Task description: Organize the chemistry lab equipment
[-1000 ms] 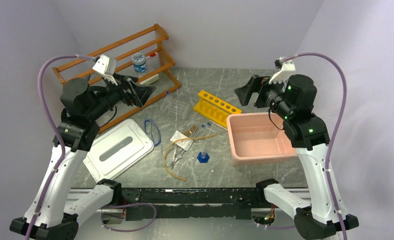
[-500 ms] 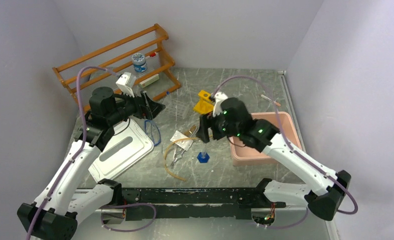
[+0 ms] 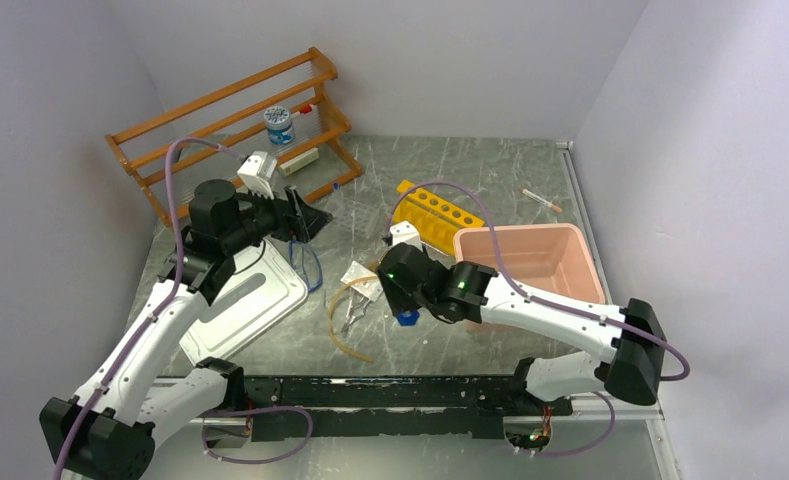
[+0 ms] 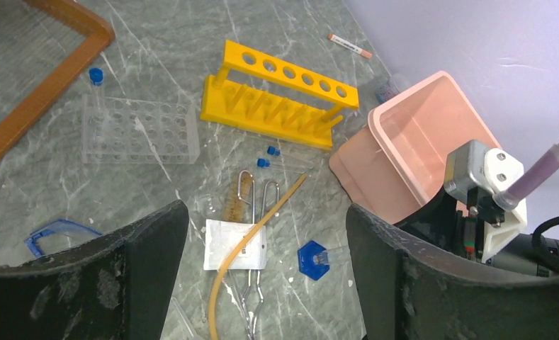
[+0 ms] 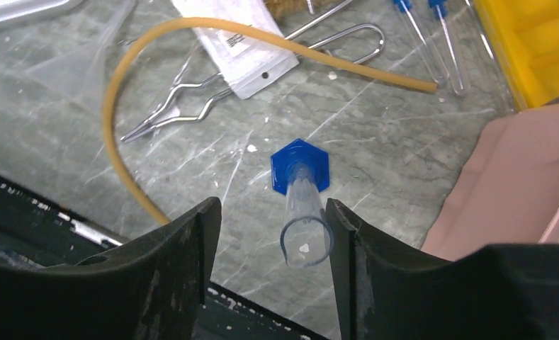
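My right gripper [image 3: 396, 297] is open, low over the table. Its fingers straddle the upright blue-based cylinder [image 5: 302, 195], whose clear rim stands close to the right finger without a visible grip. Just beyond lie the white packet [image 5: 237, 51], tan hose [image 5: 191, 25] and metal tweezers [image 5: 168, 115]. Two blue-capped clear tubes [image 5: 432, 42] lie near the yellow rack [image 3: 438, 212]. My left gripper [image 3: 310, 215] is open and empty, held high above the blue cord loop [image 3: 307, 262]. It looks down on the packet [image 4: 235, 244] and cylinder [image 4: 314, 256].
A pink tub [image 3: 525, 270] sits right of the cylinder. A metal tray [image 3: 240, 300] lies at the left. A wooden shelf rack [image 3: 230, 120] with a blue-lidded jar [image 3: 279, 126] stands at the back left. A clear tube rack [image 4: 138, 131] and an orange-tipped stick [image 3: 542, 200] lie farther back.
My right arm has swung from above the pink tub down and left, and its open fingers now stand around the blue-based cylinder. My left arm has come down and shifted slightly right.
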You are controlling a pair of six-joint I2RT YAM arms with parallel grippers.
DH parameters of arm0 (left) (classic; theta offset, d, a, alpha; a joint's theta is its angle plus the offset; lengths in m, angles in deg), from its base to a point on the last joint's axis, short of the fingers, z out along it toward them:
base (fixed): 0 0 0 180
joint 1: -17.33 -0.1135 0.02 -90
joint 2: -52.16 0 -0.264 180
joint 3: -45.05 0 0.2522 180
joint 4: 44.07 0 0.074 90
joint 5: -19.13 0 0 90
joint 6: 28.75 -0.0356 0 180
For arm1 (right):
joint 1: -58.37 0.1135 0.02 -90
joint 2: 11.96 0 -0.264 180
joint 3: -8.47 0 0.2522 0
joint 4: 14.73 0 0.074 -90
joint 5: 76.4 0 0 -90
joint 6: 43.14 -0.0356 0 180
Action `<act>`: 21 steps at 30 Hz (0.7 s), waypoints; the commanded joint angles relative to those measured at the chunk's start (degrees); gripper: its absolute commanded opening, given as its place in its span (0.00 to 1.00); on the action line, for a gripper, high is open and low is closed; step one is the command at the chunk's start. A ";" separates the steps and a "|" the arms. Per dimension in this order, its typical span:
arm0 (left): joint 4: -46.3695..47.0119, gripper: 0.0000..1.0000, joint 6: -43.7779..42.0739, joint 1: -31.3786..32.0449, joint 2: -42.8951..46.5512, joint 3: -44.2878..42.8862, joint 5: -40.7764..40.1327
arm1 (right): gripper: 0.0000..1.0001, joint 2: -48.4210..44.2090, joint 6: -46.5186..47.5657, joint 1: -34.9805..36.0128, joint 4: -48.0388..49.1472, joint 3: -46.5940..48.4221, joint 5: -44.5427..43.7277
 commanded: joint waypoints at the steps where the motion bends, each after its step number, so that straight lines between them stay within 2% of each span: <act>1: 3.92 0.85 0.52 0.78 0.65 2.15 -1.75 | 0.55 1.56 -5.40 0.69 1.70 -0.48 -7.18; 6: 5.81 0.84 -0.05 1.33 2.45 4.85 -2.41 | 0.41 2.68 -7.69 0.73 1.34 -0.48 -10.13; 11: 5.56 0.83 -0.64 2.15 1.42 5.75 -0.52 | 0.28 2.54 -6.69 0.44 0.44 1.06 -7.45; 14: 7.00 0.83 -0.50 3.37 0.35 6.46 1.29 | 0.22 1.84 -5.43 -1.08 -0.70 2.67 -3.33; 17: 9.68 0.83 -0.84 5.09 -0.94 7.48 3.86 | 0.21 0.27 -3.20 -4.23 -1.83 4.60 2.90; 21: 11.67 0.83 -0.65 7.68 -4.07 6.15 8.63 | 0.20 -1.93 -0.26 -12.78 -3.21 7.89 13.11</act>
